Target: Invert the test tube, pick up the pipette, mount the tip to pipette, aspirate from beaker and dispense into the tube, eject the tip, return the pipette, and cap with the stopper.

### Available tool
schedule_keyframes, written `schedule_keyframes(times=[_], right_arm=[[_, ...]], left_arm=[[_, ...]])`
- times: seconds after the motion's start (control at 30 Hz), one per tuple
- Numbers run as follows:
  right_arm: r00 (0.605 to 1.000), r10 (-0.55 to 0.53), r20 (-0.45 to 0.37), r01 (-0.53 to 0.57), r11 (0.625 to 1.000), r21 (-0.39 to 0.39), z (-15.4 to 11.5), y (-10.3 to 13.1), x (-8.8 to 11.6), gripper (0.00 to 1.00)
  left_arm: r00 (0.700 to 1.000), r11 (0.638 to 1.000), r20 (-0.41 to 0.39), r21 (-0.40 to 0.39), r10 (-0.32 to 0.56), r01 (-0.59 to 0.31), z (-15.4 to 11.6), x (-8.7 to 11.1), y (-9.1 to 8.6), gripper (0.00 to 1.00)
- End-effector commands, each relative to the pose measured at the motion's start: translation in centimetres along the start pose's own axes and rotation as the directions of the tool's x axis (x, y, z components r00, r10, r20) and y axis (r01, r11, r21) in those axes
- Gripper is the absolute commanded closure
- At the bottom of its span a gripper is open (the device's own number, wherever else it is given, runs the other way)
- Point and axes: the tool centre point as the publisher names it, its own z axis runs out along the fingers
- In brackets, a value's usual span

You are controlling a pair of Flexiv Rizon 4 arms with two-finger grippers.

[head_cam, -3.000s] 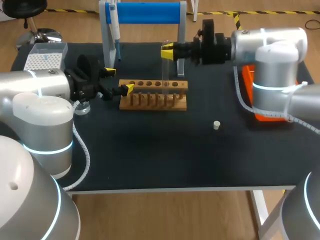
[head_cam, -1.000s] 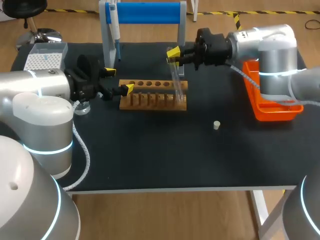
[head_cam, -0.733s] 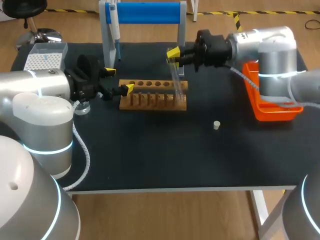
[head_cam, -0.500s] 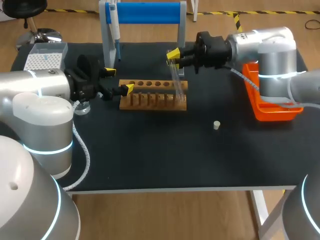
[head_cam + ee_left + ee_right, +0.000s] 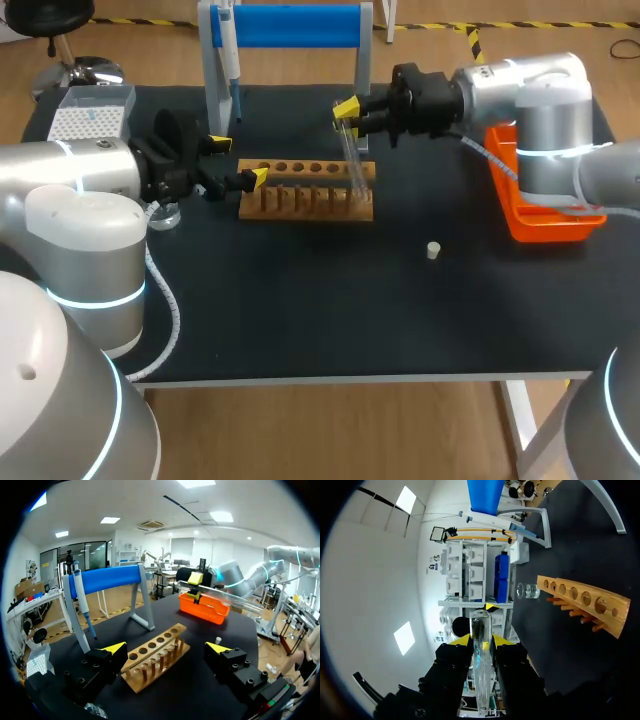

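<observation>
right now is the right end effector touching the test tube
Touching. The right wrist view shows the right end effector shut on the test tube, with a yellow-tipped finger pressing on each side of the glass.

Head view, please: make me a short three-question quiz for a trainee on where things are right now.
1. Which small thing lies alone on the table, nearer the camera than the wooden rack?
2. True or false: the right pincer is shut on the test tube.
3. The pipette is: A hanging on the blue stand; B in the wooden rack; C flat on the table.
Key: 1 the stopper; 2 true; 3 A.
</observation>
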Motion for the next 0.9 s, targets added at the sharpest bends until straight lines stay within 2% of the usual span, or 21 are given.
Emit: schedule_keyframes(times=[0.03, 0.07, 0.1, 0.2, 0.3, 0.4, 0.53, 0.6, 0.67, 0.73, 0.77, 0.9], right_arm=[[1.0, 0.0, 0.002, 0.0, 1.0, 0.002, -0.1, 0.0, 0.1, 1.0], [1.0, 0.0, 0.002, 0.0, 1.0, 0.002, -0.1, 0.0, 0.1, 1.0], [1.0, 0.0, 0.002, 0.0, 1.0, 0.002, -0.1, 0.0, 0.1, 1.0], [1.0, 0.0, 0.002, 0.0, 1.0, 0.002, -0.1, 0.0, 0.1, 1.0], [1.0, 0.0, 0.002, 0.0, 1.0, 0.002, -0.1, 0.0, 0.1, 1.0], [1.0, 0.0, 0.002, 0.0, 1.0, 0.002, -0.1, 0.0, 0.1, 1.0], [1.0, 0.0, 0.002, 0.0, 1.0, 0.002, -0.1, 0.0, 0.1, 1.0], [1.0, 0.0, 0.002, 0.0, 1.0, 0.002, -0.1, 0.0, 0.1, 1.0], [1.0, 0.0, 0.002, 0.0, 1.0, 0.002, -0.1, 0.0, 0.1, 1.0], [1.0, 0.0, 0.002, 0.0, 1.0, 0.002, -0.1, 0.0, 0.1, 1.0], [1.0, 0.0, 0.002, 0.0, 1.0, 0.002, -0.1, 0.0, 0.1, 1.0], [1.0, 0.0, 0.002, 0.0, 1.0, 0.002, -0.1, 0.0, 0.1, 1.0]], left_arm=[[1.0, 1.0, 0.002, 0.005, -0.001, 0.001, 0.1, 0.0, 0.1, 0.0], [1.0, 1.0, 0.002, 0.005, -0.001, 0.001, 0.1, 0.0, 0.1, 0.0], [0.999, 0.996, -0.003, 0.066, 0.054, -0.054, 0.2, 0.3, -0.3, 0.0], [0.981, 0.966, -0.002, 0.174, 0.193, -0.19, 0.3, 0.9, -0.9, 0.0], [0.951, 0.921, -0.021, 0.258, 0.309, -0.293, 0.4, 1.3, -1.4, 0.0], [0.899, 0.868, -0.03, 0.276, 0.437, -0.413, 0.7, 1.7, -1.7, 0.0], [0.817, 0.778, -0.029, 0.324, 0.577, -0.538, 0.8, 2.2, -2.2, 0.0], [0.752, 0.692, 0.012, 0.382, 0.659, -0.613, 0.4, 2.6, -2.5, 0.0], [0.688, 0.596, 0.095, 0.424, 0.719, -0.682, -0.2, 2.9, -2.9, 0.0], [0.694, 0.621, 0.131, 0.353, 0.708, -0.7, -0.3, 2.6, -3.3, 0.0], [0.72, 0.65, 0.105, 0.355, 0.686, -0.672, -0.3, 2.5, -3.4, 0.0], [0.72, 0.65, 0.105, 0.355, 0.686, -0.672, -0.3, 2.5, -3.4, 0.0]])
